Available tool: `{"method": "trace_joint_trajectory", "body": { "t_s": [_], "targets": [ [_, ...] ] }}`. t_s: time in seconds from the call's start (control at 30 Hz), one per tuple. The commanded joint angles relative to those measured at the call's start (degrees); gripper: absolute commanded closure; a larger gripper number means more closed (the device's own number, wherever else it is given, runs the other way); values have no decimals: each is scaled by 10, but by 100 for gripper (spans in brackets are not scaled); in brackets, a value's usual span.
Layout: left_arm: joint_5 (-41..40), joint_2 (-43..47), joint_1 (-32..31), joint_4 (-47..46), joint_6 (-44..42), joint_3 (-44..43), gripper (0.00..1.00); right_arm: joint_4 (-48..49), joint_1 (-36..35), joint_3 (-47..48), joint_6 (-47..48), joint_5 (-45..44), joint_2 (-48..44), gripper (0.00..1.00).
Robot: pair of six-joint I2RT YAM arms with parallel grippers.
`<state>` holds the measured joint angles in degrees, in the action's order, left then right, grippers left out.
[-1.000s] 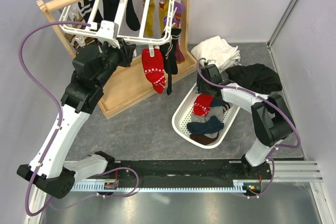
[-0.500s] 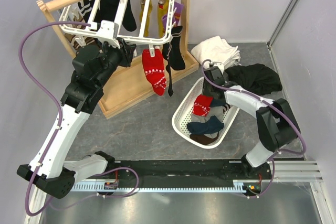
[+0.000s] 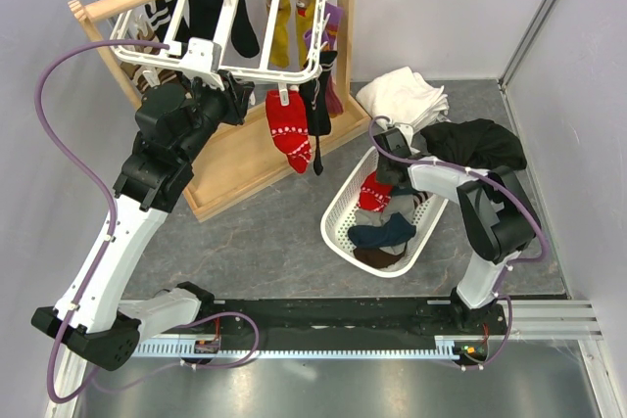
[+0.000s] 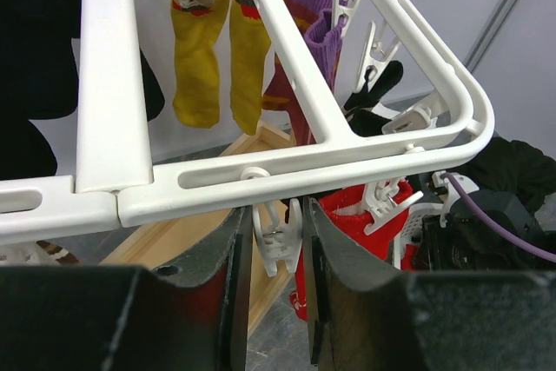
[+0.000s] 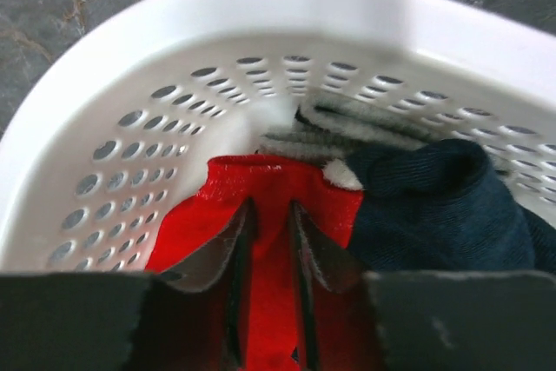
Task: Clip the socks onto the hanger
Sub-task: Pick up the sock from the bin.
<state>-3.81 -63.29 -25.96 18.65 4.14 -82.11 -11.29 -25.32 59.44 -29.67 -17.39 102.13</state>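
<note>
The right gripper (image 5: 268, 267), jaws narrowly apart, pinches the red sock (image 5: 269, 184) inside the basket (image 5: 130, 154), a navy sock (image 5: 434, 206) touching it. Well apart from the basket, the left gripper (image 4: 271, 249) squeezes a clip peg (image 4: 274, 234) of the hanger (image 4: 287, 167).

Shining bright and even from overhead, throwing faint soft shadows left of the basket (image 3: 340, 208). Blurring along the basket's rim and over the red sock (image 5: 278, 193) inside it, seen from the right wrist.

The hanger (image 4: 287, 162) and perforated basket (image 5: 174, 67) are smooth, glossy white plastic — the red sock (image 5: 269, 184) matt knitted cloth — the stand (image 3: 235, 159) bare wood.
</note>
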Motion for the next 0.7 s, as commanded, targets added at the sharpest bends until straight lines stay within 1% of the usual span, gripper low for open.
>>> {"method": "trace_joint_trajectory", "body": {
  "t_s": [0.0,0.03,0.13,0.23,0.43,0.53,0.6,0.67],
  "targets": [
    [27,-4,-1,2,-2,3,98,-21,1,-6,0,8,9,77],
    [28,-4,-1,3,-2,1,98,-25,1,-6,7,7,0,83],
    [29,-5,-1,4,1,-2,98,-39,2,-1,27,6,-47,94],
    [30,-5,-1,7,4,-5,98,-58,1,10,44,8,-72,100],
    [27,-4,-1,16,5,-9,98,-76,0,23,102,34,-151,100],
    [25,-4,-1,22,3,-11,98,-79,-1,23,138,60,-193,100],
    [24,-4,-1,25,3,-13,98,-80,-1,25,162,93,-208,99],
    [22,-5,-1,25,3,-14,98,-94,-1,35,165,120,-215,98]
  ]
}}
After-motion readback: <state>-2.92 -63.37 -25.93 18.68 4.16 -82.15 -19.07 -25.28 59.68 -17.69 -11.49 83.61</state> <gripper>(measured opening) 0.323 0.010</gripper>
